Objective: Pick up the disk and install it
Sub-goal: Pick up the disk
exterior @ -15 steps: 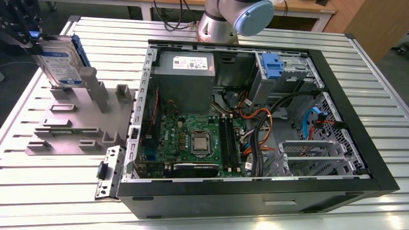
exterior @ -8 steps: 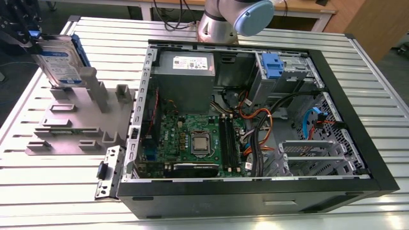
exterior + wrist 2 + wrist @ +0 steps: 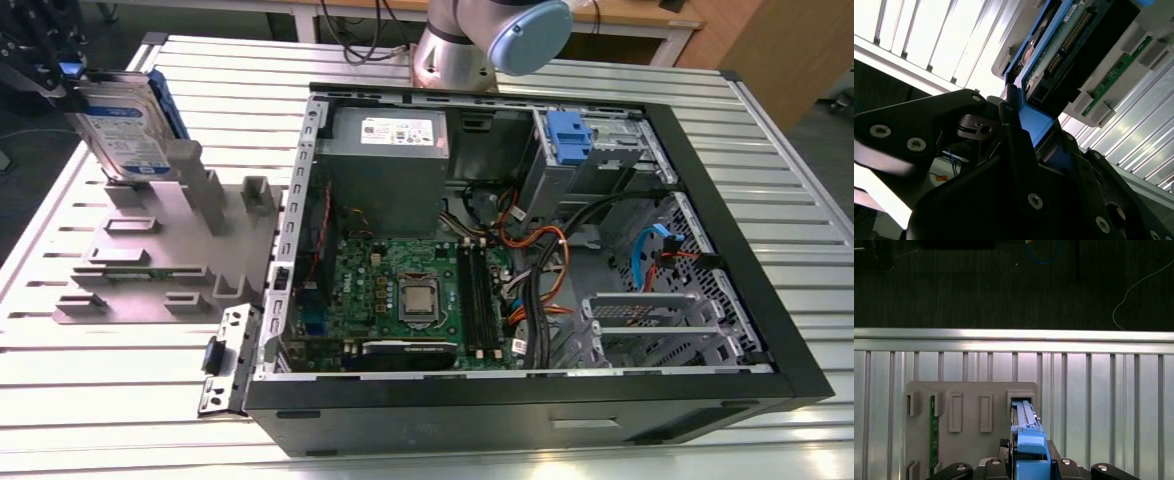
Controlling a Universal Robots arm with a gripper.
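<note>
1. Closest to the lens in the second wrist view: gripper (image 3: 1029, 132), jaws clamped on the blue rail (image 3: 1041, 122) at one end of the disk (image 3: 1081, 30); connector pins (image 3: 1070, 36) bared on the underside.
2. Seen in the exterior view standing on edge, label outward, at the exterior view's far left, over the grey fixture (image 3: 160, 250) on the slatted table (image 3: 134, 400); lower edge down among the fixture's posts; whether seated in a slot or just clear of it, cannot tell.
3. Well apart from the open computer case (image 3: 721, 250), with a blue caddy clip (image 3: 567, 135) at its drive bay.
4. Handling, as a judgement: rigid and dense for its size; metal shell smooth, likely slippery; sensitive to shock inside, so no knocks; board and pins best left untouched.
5. Hold, as a judgement: best on the plastic rails or narrow edges, never on the flat faces; some flex to be expected from the plastic; risk of tilt with the weight hanging below a grip at one end; worth keeping square and slow.
</note>
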